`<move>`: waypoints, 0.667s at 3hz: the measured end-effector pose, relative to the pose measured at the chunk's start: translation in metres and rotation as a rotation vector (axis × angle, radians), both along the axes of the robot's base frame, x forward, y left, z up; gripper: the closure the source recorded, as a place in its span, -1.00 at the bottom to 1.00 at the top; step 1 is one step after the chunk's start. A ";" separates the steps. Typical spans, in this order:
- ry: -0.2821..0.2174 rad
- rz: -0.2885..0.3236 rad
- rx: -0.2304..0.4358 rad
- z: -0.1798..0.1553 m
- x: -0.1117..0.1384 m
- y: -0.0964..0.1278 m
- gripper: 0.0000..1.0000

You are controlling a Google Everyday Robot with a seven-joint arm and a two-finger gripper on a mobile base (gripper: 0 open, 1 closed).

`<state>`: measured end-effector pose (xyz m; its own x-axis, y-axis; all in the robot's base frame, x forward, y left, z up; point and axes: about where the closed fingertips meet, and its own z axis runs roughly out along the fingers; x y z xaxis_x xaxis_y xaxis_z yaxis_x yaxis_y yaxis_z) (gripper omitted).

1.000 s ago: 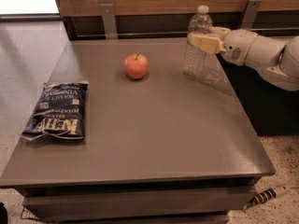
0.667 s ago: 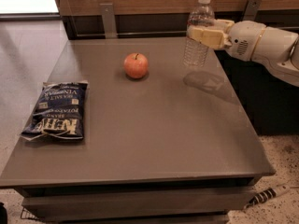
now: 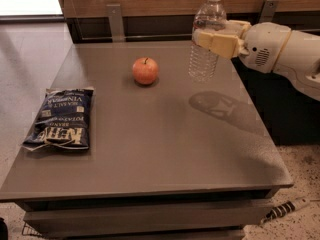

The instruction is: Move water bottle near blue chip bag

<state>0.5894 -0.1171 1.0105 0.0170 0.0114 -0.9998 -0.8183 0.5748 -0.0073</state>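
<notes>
One apple (image 3: 145,70) lies between blue chip bag (image 3: 62,118) and far-right end effector (image 3: 206,38) clasping water bottle (image 3: 201,64).

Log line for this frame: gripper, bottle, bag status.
phase: carry | gripper: shut on water bottle, upright, above table, far right | blue chip bag: flat, front left | apple: back centre

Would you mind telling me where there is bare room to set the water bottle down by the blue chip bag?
The widest bare stretch of table lies right of the blue chip bag, in front of the apple. The strip behind the bag is free too. The gripper, jaws shut on the water bottle, crowds the far right corner.
</notes>
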 end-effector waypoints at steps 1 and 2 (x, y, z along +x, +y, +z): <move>-0.019 0.047 0.007 -0.004 -0.038 0.037 1.00; -0.029 0.077 0.000 -0.016 -0.075 0.086 1.00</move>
<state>0.5146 -0.0307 0.9942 0.0446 0.0135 -0.9989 -0.8593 0.5105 -0.0314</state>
